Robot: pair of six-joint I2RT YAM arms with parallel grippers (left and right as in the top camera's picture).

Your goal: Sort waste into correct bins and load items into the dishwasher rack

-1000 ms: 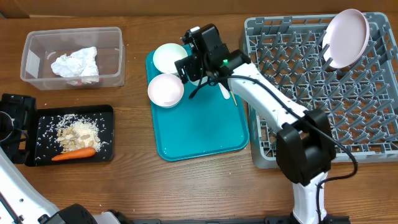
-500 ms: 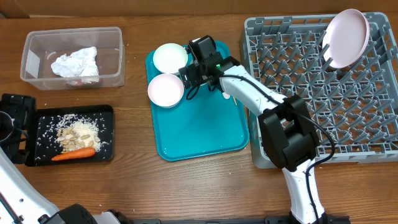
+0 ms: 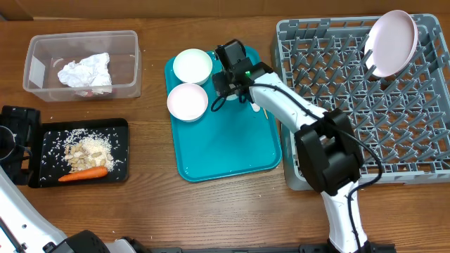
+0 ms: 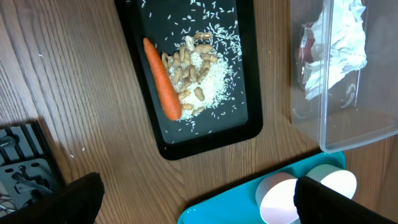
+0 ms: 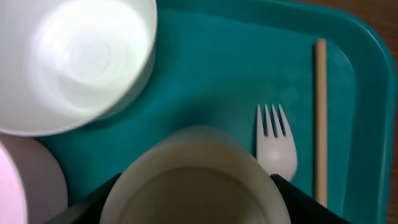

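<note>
The waste side looks finished, going by how things lie. The napkin [image 3: 84, 70] and a red wrapper [image 4: 305, 46] sit in the clear tub [image 3: 35, 53]. The carrot [image 3: 83, 173], the nuts [image 3: 86, 151] and the scattered rice [image 4: 217, 87] are in the black tray [image 3: 121, 126]. No scraps show on the wooden surface [image 3: 211, 211] in the overhead view. Loading has barely begun: only the plate [image 3: 391, 42] stands on edge among the pegs at the far corner of the rack [image 3: 422, 151], which otherwise holds nothing that can be seen. Yet to go are the far bowl [image 3: 193, 65], the near bowl [image 3: 187, 100], the cup [image 5: 196, 180] and the fork [image 5: 277, 149], all on or just over the teal tray [image 3: 232, 151]. A thin wooden stick [image 5: 319, 118] lies beside the fork. The right end effector [image 5: 196, 199] is low over the far end of that tray. Its fingers are spread to the cup's width and lie against both sides with no gap showing, so it appears to have the cup pinched. Whether the cup has left the tray cannot be told. The left end effector [image 4: 198, 186] hangs over the surface beside the black tray, spread wide with nothing in it. By this reckoning four items are left.
</note>
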